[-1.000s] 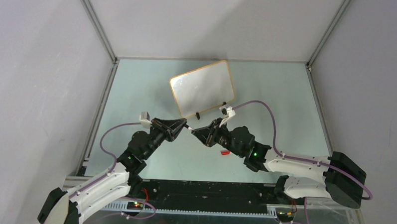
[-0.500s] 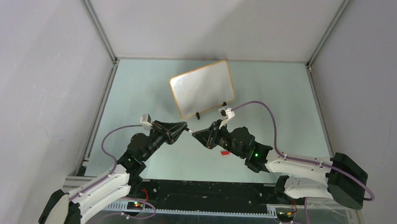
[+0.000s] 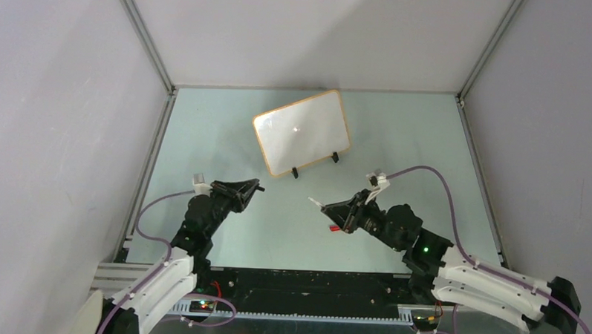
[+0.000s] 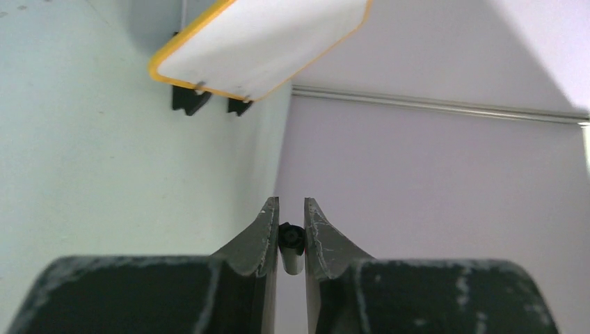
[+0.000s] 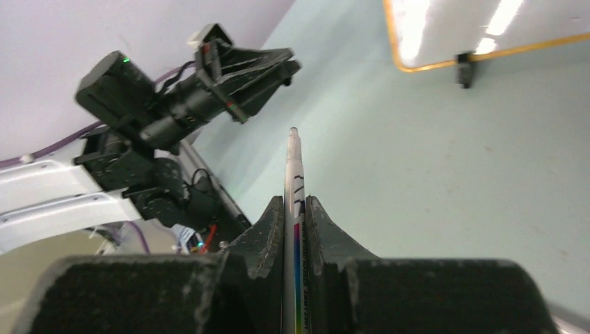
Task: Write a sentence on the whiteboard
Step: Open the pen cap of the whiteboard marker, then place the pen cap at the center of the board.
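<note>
Arms have drawn apart; a second ago both end effectors met tip to tip just in front of the whiteboard (image 3: 301,134).

Right end effector (image 5: 296,202): clamped tight on the marker (image 5: 293,167), nib bare.

Left end effector (image 4: 291,205): nearly closed on a small black cap (image 4: 290,238), probably the marker's, though the view is tight.

Whiteboard stands blank at the far middle of the surface (image 3: 205,134), well apart from both. No sentence on it yet, but with the marker uncapped, writing can begin.
</note>
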Robot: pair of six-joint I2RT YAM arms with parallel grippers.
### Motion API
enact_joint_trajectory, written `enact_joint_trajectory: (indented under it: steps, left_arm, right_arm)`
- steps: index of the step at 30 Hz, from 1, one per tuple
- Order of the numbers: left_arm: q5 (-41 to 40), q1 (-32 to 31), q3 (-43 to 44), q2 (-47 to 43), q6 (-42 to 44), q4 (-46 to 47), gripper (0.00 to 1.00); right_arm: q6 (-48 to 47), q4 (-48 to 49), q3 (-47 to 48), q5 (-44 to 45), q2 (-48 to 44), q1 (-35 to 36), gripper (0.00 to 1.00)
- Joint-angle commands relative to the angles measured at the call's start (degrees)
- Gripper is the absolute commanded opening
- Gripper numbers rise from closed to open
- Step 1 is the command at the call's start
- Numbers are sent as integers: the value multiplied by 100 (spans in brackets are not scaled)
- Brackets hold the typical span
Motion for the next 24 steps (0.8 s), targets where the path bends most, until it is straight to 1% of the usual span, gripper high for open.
enact_joint_trajectory:
  steps: [1,2,4,7,10,11,12,13,14,18,20,24]
  left_arm:
    - [-468,-318,519,-307,1333,-1295,0]
    - [-622,-422,585,-331,1615,-1607,0]
    - [-1116,-742,584,-363,1897,-1851,0]
    - [-1402,-1170,507,-294,2193,-2000,0]
    - [-1749,-1440,508,-239,2591,-2331,0]
    - [-1821,-1545,510,-233,2755,-2437,0]
    - [-1954,-1602,532,-241,2837,-2480,0]
    - [-2025,-1713,553,-254,2999,-2595,0]
    - [-2172,-1757,608,-256,3087,-2642,0]
    - [-2510,-2002,835,-184,3545,-3062,0]
    - [-2577,-2100,900,-90,3713,-3118,0]
    - [-2521,-2151,931,74,3901,-3047,0]
  right_arm:
    - [-261,-1018,-12,522,-664,-352,0]
    - [-367,-1083,-16,635,-792,-517,0]
    - [-542,-1177,-8,714,-844,-799,0]
    - [-652,-1304,103,576,-609,-1221,0]
    - [-624,-1719,416,-63,-258,-1775,0]
    - [-597,-1809,463,-218,-130,-1862,0]
    - [-490,-1821,505,-557,-91,-2020,0]
    - [-416,-1837,508,-689,-62,-2158,0]
    - [-271,-1848,509,-839,-66,-2207,0]
    - [-79,-2064,518,-882,-270,-2423,0]
    - [17,-2234,530,-763,-416,-2453,0]
    - [526,-2597,536,-462,-737,-2458,0]
